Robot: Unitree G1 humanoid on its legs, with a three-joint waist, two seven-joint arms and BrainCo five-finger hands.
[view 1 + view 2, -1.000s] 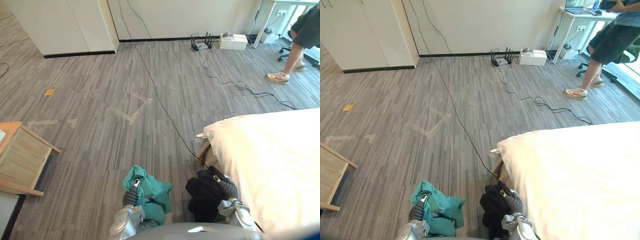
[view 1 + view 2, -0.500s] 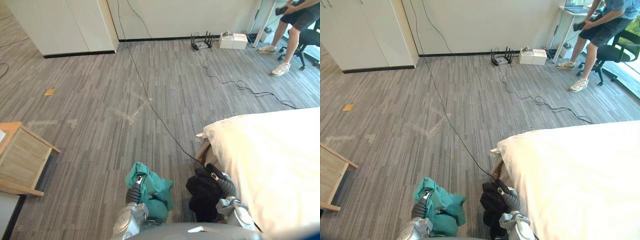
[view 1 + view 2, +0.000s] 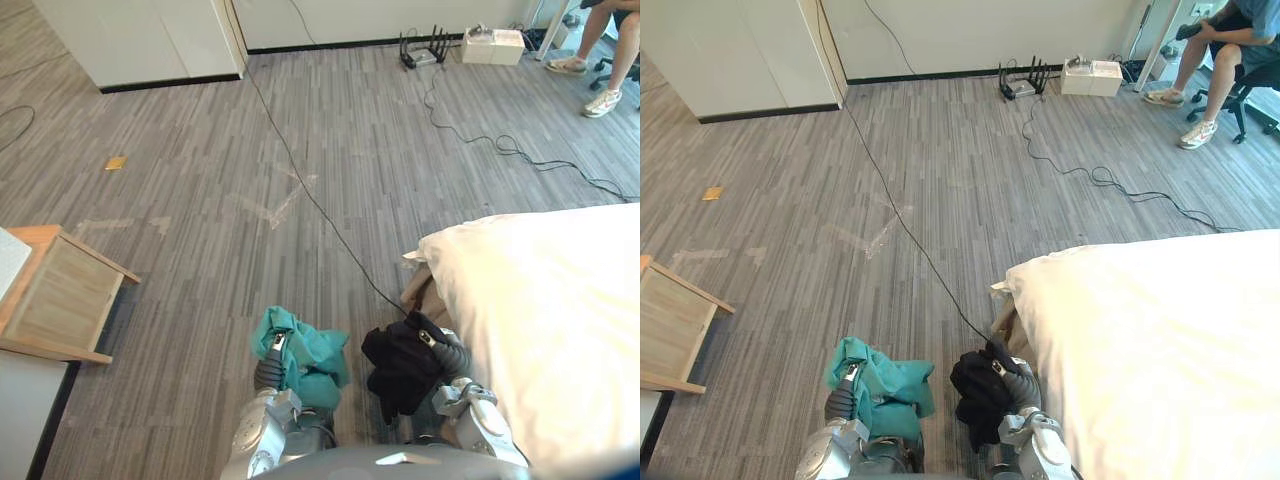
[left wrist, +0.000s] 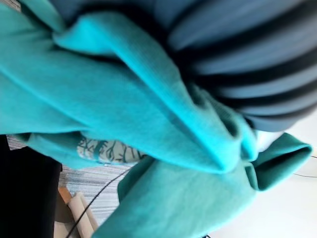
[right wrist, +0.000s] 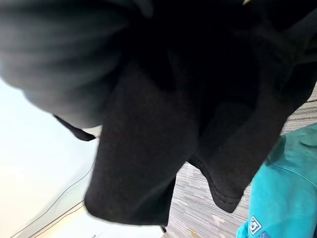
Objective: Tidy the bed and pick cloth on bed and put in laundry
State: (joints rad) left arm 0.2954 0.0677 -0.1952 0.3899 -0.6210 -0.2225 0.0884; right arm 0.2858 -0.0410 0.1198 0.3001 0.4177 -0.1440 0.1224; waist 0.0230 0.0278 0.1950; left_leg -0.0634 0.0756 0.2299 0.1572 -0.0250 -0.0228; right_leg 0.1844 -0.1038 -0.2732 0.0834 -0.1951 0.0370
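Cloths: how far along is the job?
Done: both cloths are off the bed, whose white cover looks smooth where visible. In hand: left hand grips the teal cloth, right hand grips the black cloth, both held above the carpet beside the bed. Remaining: putting both in the laundry.

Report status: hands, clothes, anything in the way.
Left hand shut on teal cloth, right hand shut on black cloth. Both cloths off the bed, held over the floor. Wooden box on the left, seated person far right.
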